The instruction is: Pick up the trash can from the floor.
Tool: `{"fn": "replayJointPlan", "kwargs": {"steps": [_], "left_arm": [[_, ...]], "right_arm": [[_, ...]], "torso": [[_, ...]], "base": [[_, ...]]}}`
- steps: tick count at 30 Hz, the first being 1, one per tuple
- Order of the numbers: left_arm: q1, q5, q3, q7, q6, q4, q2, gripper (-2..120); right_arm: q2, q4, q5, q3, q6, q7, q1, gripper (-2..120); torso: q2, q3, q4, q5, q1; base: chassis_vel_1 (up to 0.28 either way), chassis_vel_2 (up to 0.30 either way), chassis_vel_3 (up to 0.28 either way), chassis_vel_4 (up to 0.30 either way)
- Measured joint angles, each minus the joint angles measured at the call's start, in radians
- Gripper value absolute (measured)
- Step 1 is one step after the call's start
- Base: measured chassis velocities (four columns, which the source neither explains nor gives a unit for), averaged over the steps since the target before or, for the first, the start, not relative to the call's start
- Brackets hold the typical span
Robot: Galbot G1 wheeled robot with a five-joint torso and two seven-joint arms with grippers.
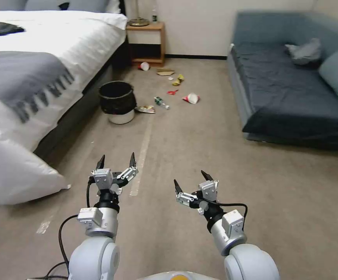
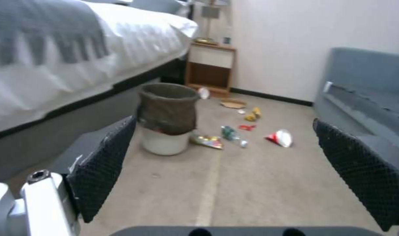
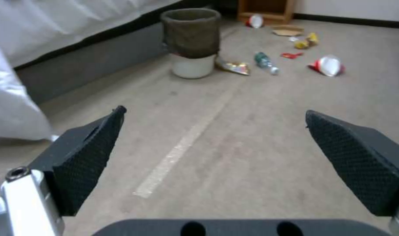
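Jaws on both the left gripper (image 1: pixel 116 161) and right gripper (image 1: pixel 190 181) are standing apart, holding nothing. Upright on the floor (image 1: pixel 184 144) beside the bed (image 1: pixel 40 70), the trash can (image 1: pixel 117 102) is sitting well ahead, nearer the left arm.

A bed (image 1: pixel 40 58) with white linen and a grey fringed throw (image 1: pixel 21 83) fills the left side; the white duvet hangs down at its near corner, low by the carpet; a wooden nightstand (image 1: pixel 147 41) stands against the pale wall (image 1: pixel 200 23) with a lamp base on top; a dark blue sofa (image 1: pixel 293 85) with cushions lines the right side; beige-grey carpet (image 1: pixel 200 136) carries a pale tape strip (image 1: pixel 143 149).
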Motion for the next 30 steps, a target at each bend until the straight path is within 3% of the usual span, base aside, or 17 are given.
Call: {"fn": "replayJointPlan", "kwargs": {"steps": [30], "left_arm": [[-0.002,0.008,-0.001,0.008,0.001,-0.002,0.000,100]], "right_arm": [[-0.001,-0.004,-0.018,0.000,0.045,-0.030,0.000,100]], "torso": [[0.000,0.000,-0.0002,-0.0001,0.000]], "base": [[-0.004,0.020,0.022,-0.007]]}}
